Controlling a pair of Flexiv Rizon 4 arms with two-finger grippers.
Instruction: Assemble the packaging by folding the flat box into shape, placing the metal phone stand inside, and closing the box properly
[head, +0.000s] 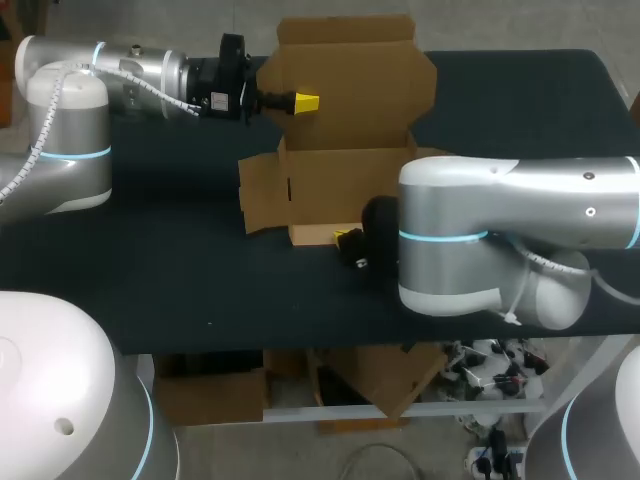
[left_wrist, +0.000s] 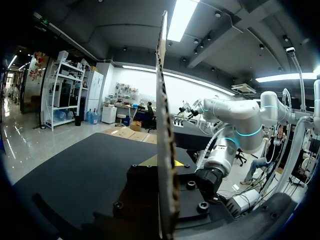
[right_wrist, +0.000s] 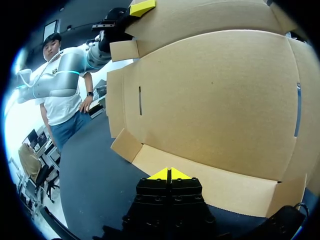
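The left hand is clamped on the side edge of the upright lid of the cardboard box. In the left wrist view the board stands edge-on between its two fingers, a yellow tip showing beside it. The right hand has its yellow tips pressed together, and it sits low on the bench, just at the box's short front wall. The box is half folded near the bench's middle, with the back panel and lid raised and a side flap splayed out flat toward the left arm. What shows of its inside is bare cardboard. The bench top is dark.
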